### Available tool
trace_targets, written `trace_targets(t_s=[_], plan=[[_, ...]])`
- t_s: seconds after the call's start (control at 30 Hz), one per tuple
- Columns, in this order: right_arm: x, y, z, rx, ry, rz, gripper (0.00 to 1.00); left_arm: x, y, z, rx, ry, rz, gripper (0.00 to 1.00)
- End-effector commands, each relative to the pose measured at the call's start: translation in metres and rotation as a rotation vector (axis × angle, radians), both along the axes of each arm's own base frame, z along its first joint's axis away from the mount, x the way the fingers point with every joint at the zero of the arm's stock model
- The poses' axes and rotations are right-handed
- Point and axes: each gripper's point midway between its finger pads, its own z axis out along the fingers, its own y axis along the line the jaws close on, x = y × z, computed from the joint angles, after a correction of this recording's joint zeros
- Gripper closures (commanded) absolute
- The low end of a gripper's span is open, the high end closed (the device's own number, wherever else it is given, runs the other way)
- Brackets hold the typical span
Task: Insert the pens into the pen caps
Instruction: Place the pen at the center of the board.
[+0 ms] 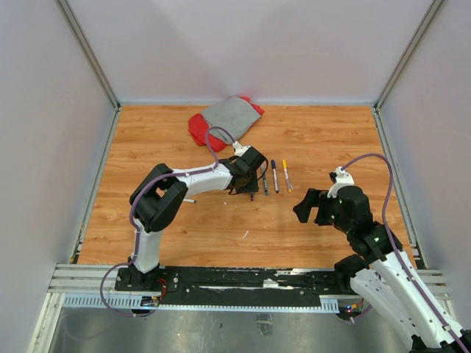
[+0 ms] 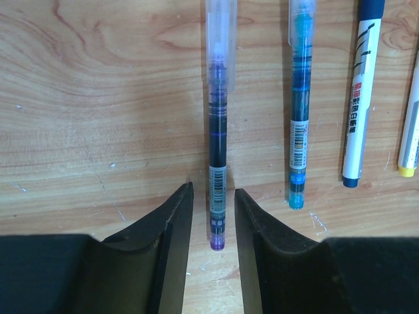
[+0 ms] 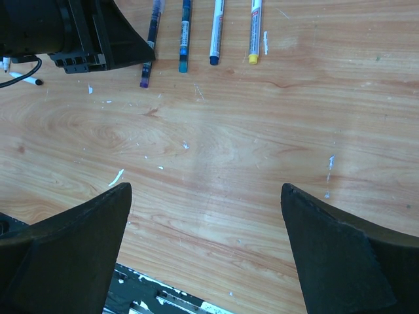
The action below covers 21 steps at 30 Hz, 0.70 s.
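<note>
A purple pen (image 2: pixel 218 140) lies on the wood between the jaws of my left gripper (image 2: pixel 213 190). The jaws are open, with a thin gap on each side of the barrel. A translucent pen cap (image 2: pixel 220 39) sits on its far end. To its right lie a teal pen (image 2: pixel 300 111), a white pen with dark blue ends (image 2: pixel 359 98) and a yellow-ended pen (image 2: pixel 410 144). From above, the left gripper (image 1: pixel 249 182) covers the left end of that row of pens (image 1: pixel 274 176). My right gripper (image 1: pixel 313 207) hovers wide open and empty over bare wood (image 3: pixel 206 190).
A grey and red cloth (image 1: pixel 224 118) lies at the back of the table. Another small white pen (image 3: pixel 19 78) rests on the near side of the left forearm (image 1: pixel 189 200). White scraps (image 3: pixel 116 176) dot the wood. The black base rail (image 1: pixel 243 283) runs along the near edge.
</note>
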Motion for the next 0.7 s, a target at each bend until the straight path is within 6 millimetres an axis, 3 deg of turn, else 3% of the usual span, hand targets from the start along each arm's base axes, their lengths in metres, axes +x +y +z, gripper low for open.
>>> trace_targets(t_s=[0.0,0.67], plan=[[0.001,-0.003,0.001,0.015,-0.003,-0.024,0.04,0.003,0.003,-0.007,-0.004,0.007,0.017,0.64],[-0.001,-0.001,-0.002,0.021,0.007,-0.016,0.04,0.019,0.003,-0.016,-0.035,0.013,0.049,0.85]])
